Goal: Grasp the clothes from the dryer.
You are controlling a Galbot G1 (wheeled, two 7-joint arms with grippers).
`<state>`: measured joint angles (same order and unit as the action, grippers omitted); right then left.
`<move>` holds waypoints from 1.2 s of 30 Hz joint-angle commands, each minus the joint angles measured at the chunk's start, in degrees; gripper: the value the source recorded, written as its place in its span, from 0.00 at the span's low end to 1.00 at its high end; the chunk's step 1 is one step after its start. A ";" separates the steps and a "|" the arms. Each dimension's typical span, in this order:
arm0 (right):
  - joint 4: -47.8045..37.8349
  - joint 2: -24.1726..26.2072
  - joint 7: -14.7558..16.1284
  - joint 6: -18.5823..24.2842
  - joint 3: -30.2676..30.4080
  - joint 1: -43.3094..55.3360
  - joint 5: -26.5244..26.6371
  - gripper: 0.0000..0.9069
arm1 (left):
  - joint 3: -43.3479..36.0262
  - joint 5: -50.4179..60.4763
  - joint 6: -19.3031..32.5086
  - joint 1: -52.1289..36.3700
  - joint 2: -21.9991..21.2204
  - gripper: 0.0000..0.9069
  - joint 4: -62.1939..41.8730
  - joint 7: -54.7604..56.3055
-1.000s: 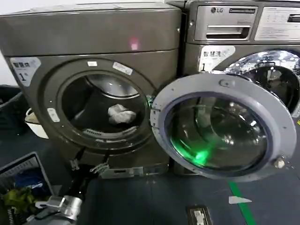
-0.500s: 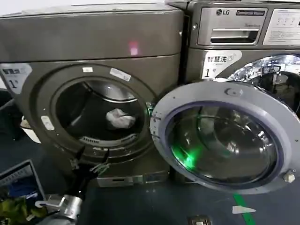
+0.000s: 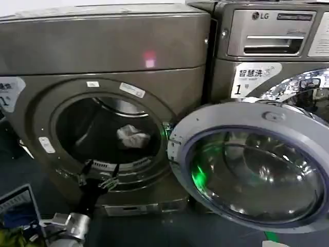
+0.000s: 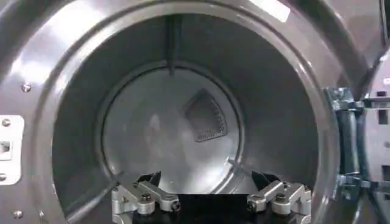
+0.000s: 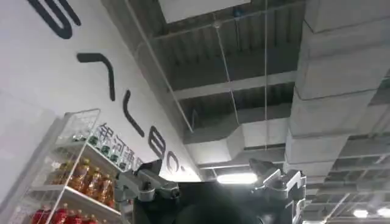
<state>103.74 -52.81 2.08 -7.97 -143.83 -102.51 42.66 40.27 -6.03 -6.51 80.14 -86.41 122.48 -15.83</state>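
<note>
The dryer [image 3: 103,46] stands at the left with its round door [image 3: 252,164] swung open to the right. The clothes [image 3: 132,136], a small white crumpled bundle, lie on the drum floor toward the right of the mouth. My left gripper [image 3: 100,172] hangs at the lower rim of the porthole, below and left of the bundle. It is open. In the left wrist view the left gripper [image 4: 207,185] faces into the drum, its fingers [image 4: 146,182] spread wide with nothing between them. My right gripper [image 5: 207,176] is open and empty, and it points up at the ceiling.
An LG machine [image 3: 272,41] stands right of the dryer, behind the open door. A grey basket [image 3: 18,206] with coloured items sits on the floor at the lower left. A perforated vent [image 4: 204,115] shows on the drum's back wall. Shelves of bottles [image 5: 67,176] appear in the right wrist view.
The dryer has grown larger in the head view and the LG machine has slid right. My left gripper has stayed at the same height, still open.
</note>
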 commanded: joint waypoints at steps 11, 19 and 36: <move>-0.03 -0.06 0.04 0.37 0.09 0.08 -0.03 1.00 | -0.02 0.10 0.00 -0.19 -0.08 1.00 -0.18 -0.19; -0.13 -0.11 0.05 0.44 0.13 0.15 -0.06 1.00 | -0.01 0.12 -0.04 -0.37 -0.13 1.00 -0.33 -0.17; -0.01 -0.07 0.27 0.48 0.25 0.18 -0.10 1.00 | 0.63 -0.17 -0.39 -0.87 0.15 1.00 -0.58 -0.24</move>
<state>103.66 -52.86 2.32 -7.51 -143.61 -102.35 42.56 40.87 -6.19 -6.85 79.25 -86.27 121.96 -16.08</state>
